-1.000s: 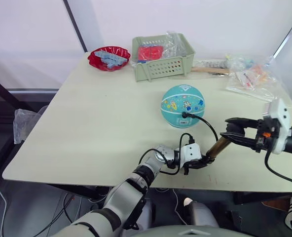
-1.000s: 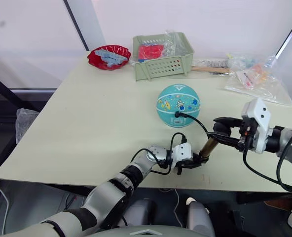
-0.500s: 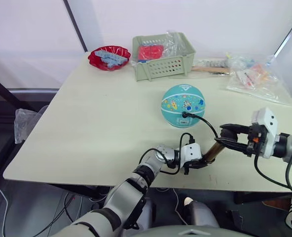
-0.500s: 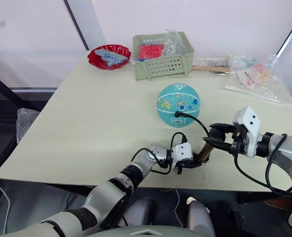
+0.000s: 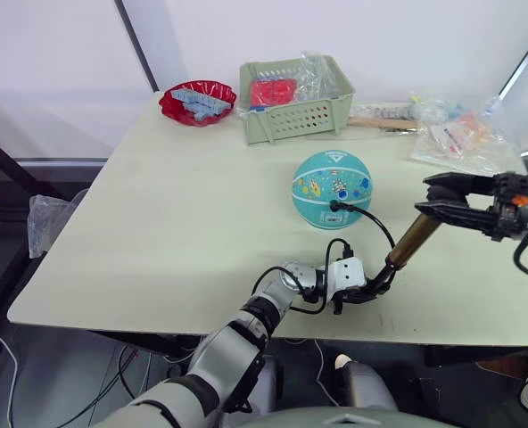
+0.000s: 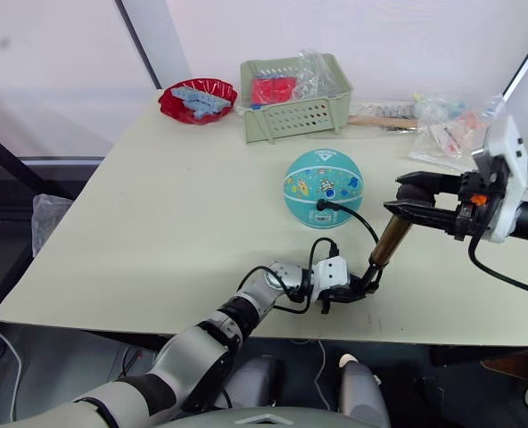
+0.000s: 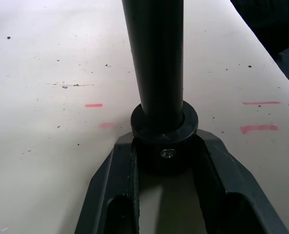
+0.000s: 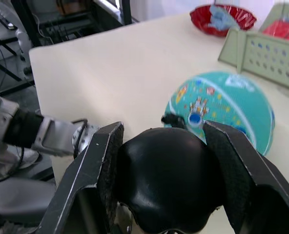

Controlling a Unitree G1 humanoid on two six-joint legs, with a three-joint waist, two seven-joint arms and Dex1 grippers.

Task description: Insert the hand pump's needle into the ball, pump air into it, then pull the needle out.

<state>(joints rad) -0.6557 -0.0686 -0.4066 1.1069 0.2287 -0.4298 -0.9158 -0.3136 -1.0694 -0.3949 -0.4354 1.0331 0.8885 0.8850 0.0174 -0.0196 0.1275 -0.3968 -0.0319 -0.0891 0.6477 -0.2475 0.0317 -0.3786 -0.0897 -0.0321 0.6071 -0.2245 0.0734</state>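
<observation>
Fingers of our right gripper (image 6: pixel 407 198) pinch the hand pump (image 6: pixel 384 239) by its black handle; left gripper (image 5: pixel 368 295) clamps its base cap on the table (image 5: pixel 184 223). Pump leans up, just beside the ball (image 5: pixel 332 190), w/ hose (image 5: pixel 371 221) running to the ball; needle (image 5: pixel 332 207) prob. seated inside, can't confirm.

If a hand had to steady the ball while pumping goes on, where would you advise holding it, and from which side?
Hold the ball by its rounded top and far side, coming from above on the basket side. The hose plugs into its near lower face, and the left gripper and right gripper work the hand pump there, so the near side is probably best left alone.
</observation>
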